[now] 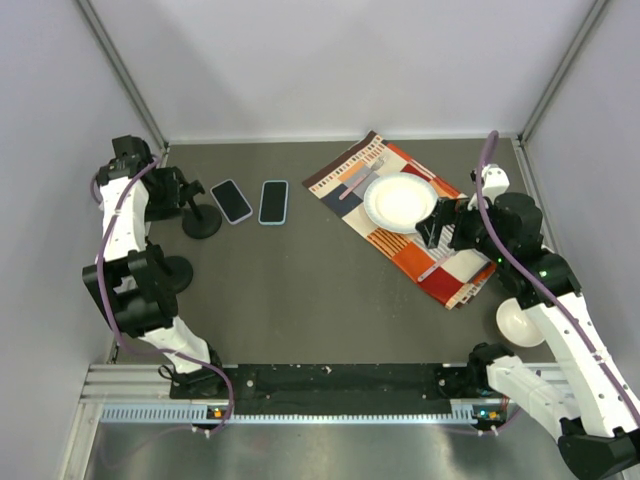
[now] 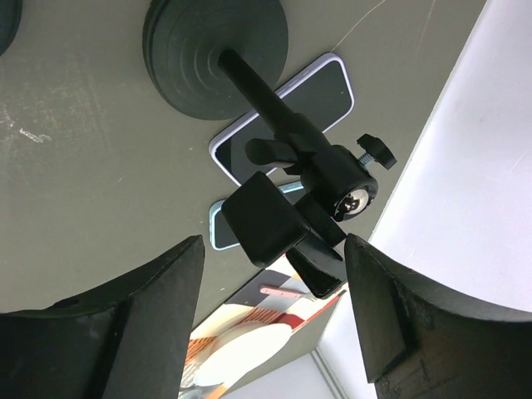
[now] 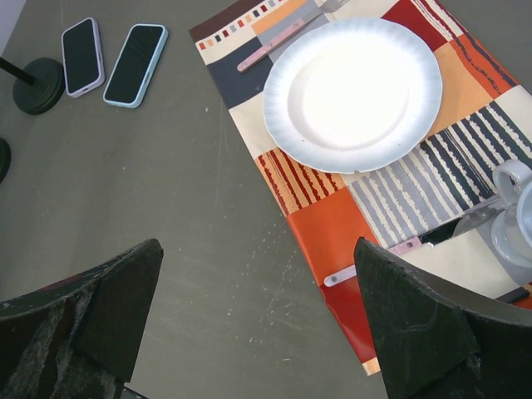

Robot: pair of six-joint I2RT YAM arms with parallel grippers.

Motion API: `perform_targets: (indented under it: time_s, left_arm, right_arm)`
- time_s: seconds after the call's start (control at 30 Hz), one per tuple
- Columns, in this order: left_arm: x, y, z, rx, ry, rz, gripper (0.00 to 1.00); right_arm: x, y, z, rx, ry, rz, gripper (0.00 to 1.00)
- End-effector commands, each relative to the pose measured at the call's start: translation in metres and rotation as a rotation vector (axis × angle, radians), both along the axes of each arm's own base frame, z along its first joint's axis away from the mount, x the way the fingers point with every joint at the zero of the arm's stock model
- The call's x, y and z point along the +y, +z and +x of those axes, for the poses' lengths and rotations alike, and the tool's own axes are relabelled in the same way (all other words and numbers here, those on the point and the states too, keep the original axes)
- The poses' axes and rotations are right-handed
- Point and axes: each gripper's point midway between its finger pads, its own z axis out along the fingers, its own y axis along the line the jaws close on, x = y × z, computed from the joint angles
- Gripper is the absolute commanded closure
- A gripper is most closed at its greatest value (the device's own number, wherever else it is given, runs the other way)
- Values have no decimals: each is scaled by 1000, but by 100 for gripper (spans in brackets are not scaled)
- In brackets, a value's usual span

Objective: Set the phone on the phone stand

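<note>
Two phones lie face up on the dark table: one in a lavender case and one in a light blue case; both also show in the right wrist view. The black phone stand stands just left of them. In the left wrist view its round base, pole and clamp head are close ahead. My left gripper is open and empty, level with the clamp head. My right gripper is open and empty above the placemat, beside the plate.
A patchwork placemat holds a white plate, a pink-handled fork, a pink-handled knife and a white mug. A second black round base sits by the left arm. A white bowl stands at the right.
</note>
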Motion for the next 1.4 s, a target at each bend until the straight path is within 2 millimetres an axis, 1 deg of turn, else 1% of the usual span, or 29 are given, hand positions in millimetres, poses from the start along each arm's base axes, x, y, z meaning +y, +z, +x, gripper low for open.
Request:
perform_targets:
  time_s: [0.0, 0.13, 0.17, 0.23, 0.27, 0.33, 0.37, 0.4, 0.43, 0.47, 0.57, 0.67, 0.77, 0.83, 0.87, 0.93, 0.97, 1.0, 1.03, 1.07, 1.1, 1.13, 1.17, 1.2, 1.23, 1.27, 1.3, 1.33, 1.37]
  left_arm:
    - [14, 4, 5, -8, 51, 39, 28]
    - [15, 2, 8, -12, 46, 45, 38]
    - [22, 2, 6, -4, 64, 77, 42]
    - [25, 3, 6, -7, 58, 102, 47]
    - [27, 2, 5, 0, 60, 118, 56]
    - [29, 6, 7, -23, 40, 146, 75]
    - [29, 2, 5, -16, 31, 152, 83]
    - [29, 3, 5, -21, 19, 165, 93]
    - [30, 4, 3, -23, 13, 170, 95]
    - [30, 4, 2, -21, 7, 178, 99]
    - [27, 8, -4, -26, -27, 194, 100]
    - [23, 18, -10, -45, -51, 211, 100]
    - [24, 47, -13, -105, -82, 264, 100]
    - [22, 79, -14, -176, -104, 302, 100]
    - [19, 88, -15, -197, -132, 315, 100]
    - [4, 113, -21, -269, -188, 303, 100]
    - [-7, 118, -24, -291, -223, 277, 100]
    - [-15, 126, -34, -306, -235, 281, 100]
    - [-30, 123, -38, -303, -269, 271, 100]
    - [-39, 124, -43, -310, -286, 262, 100]
    - [-48, 130, -53, -332, -295, 264, 100]
    - [-67, 117, -60, -311, -333, 239, 100]
    - [-78, 113, -65, -309, -330, 211, 100]
    - [-101, 114, -75, -326, -370, 201, 100]
    - [-114, 101, -81, -302, -386, 180, 100]
    - [-129, 98, -84, -303, -386, 149, 100]
    - [-154, 96, -91, -307, -436, 151, 100]
    - [-167, 88, -95, -287, -453, 136, 100]
    - [-179, 86, -97, -284, -444, 110, 100]
  right_arm:
    - [-1, 18, 1, -49, -2, 11, 1]
    - [0, 20, 1, -52, 3, 13, 1]
    - [0, 20, 0, -52, 2, 16, 1]
    - [0, 21, 0, -54, 1, 19, 1]
    - [0, 21, -1, -54, 4, 20, 1]
    - [0, 21, -1, -55, 7, 21, 1]
    - [0, 21, -2, -57, 8, 19, 1]
    - [0, 21, -1, -56, 8, 19, 1]
    - [0, 22, -2, -57, 8, 19, 1]
    - [1, 22, -2, -59, 13, 20, 1]
    - [3, 20, -3, -49, 23, 28, 1]
    - [5, 16, -3, -37, 28, 29, 1]
    - [7, 13, -2, -25, 36, 31, 1]
    - [8, 9, 0, -15, 42, 29, 1]
    - [11, 7, -1, -6, 59, 32, 1]
    - [17, -3, 0, 14, 99, 23, 1]
    - [24, -5, -2, 21, 144, 32, 1]
    - [29, -13, -3, 39, 166, 29, 1]
    - [33, -17, -1, 38, 194, 22, 1]
    - [42, -20, -5, 45, 240, 25, 1]
    - [49, -28, -9, 56, 275, 15, 1]
    - [55, -28, -10, 44, 299, 8, 1]
    - [61, -29, -13, 35, 330, 5, 1]
    - [66, -35, -16, 35, 351, -2, 1]
    - [75, -33, -23, 21, 390, -2, 1]
    - [80, -33, -23, 4, 403, 2, 1]
    - [85, -32, -27, -4, 427, 11, 1]
    - [93, -31, -33, -13, 462, 17, 1]
    - [98, -27, -36, -36, 479, 29, 1]
